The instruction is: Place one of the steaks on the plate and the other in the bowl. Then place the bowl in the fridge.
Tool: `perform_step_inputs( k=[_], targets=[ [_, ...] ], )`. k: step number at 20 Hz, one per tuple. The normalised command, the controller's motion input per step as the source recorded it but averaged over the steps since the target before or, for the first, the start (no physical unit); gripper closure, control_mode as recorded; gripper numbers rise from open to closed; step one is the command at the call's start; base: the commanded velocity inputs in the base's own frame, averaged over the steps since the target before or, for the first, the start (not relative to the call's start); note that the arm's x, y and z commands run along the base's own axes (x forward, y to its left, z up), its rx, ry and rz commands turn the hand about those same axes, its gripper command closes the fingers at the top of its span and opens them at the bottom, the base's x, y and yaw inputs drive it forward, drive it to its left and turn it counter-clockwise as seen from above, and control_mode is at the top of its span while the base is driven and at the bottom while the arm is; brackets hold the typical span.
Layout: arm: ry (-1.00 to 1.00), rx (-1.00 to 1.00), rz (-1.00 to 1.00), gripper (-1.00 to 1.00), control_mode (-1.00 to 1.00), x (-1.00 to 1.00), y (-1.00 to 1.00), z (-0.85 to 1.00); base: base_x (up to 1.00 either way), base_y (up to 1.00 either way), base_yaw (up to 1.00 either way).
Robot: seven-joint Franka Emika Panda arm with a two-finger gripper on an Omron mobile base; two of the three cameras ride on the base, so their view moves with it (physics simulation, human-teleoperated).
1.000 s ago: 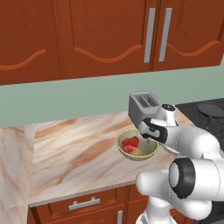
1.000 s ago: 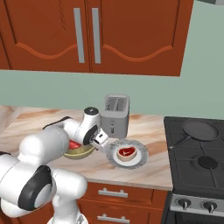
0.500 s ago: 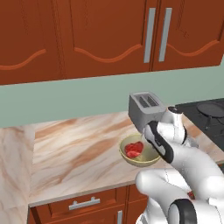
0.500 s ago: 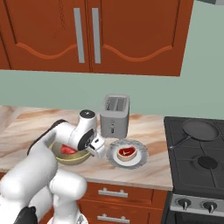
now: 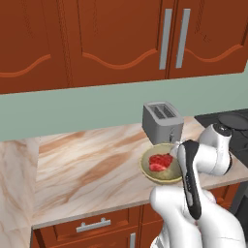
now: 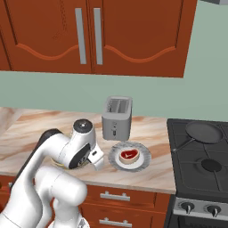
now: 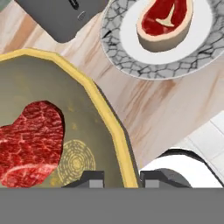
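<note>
The bowl (image 7: pixel 52 118), filling the left of the hand view with one steak (image 7: pixel 28 142) inside, is straddled at its yellow rim by the gripper (image 7: pixel 119 179), one fingertip inside the wall and one outside, jaws narrow but a firm clamp cannot be told. The other steak (image 7: pixel 165 22) is seen on the plate (image 7: pixel 131 50) at upper right, so the bowl pickup is judged in hand. Next, a secure rim grip and level lift toward the fridge are called for

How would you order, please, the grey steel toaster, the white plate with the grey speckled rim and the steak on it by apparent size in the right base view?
Largest to smallest in the right base view:
1. The grey steel toaster
2. The white plate with the grey speckled rim, close to the toaster in spread but flat
3. The red steak with a pale rim lying on that plate, clearly smallest
</note>
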Motion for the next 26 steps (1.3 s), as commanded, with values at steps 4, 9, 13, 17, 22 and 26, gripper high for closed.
perform_step_inputs(
  k=[4,9,13,17,22,26],
  targets=[
    [-0.41,0.0,-0.3,1.0,-1.0,-0.27,0.0,0.24,0.0,0.0,0.0],
    [-0.2,0.01,-0.27,1.0,-1.0,-0.29,0.0,0.33,0.0,0.0,0.0],
    [-0.18,0.01,-0.26,1.0,-1.0,-0.4,0.0,0.28,0.0,0.0,0.0],
    [-0.14,0.03,-0.33,1.0,-1.0,-0.38,0.01,0.23,0.0,0.0,0.0],
    [-0.09,0.13,-0.29,1.0,-1.0,-0.36,0.13,0.21,0.0,0.0,0.0],
    [-0.14,0.13,-0.19,1.0,-1.0,-0.25,0.42,0.15,0.0,0.0,0.0]
  ],
)
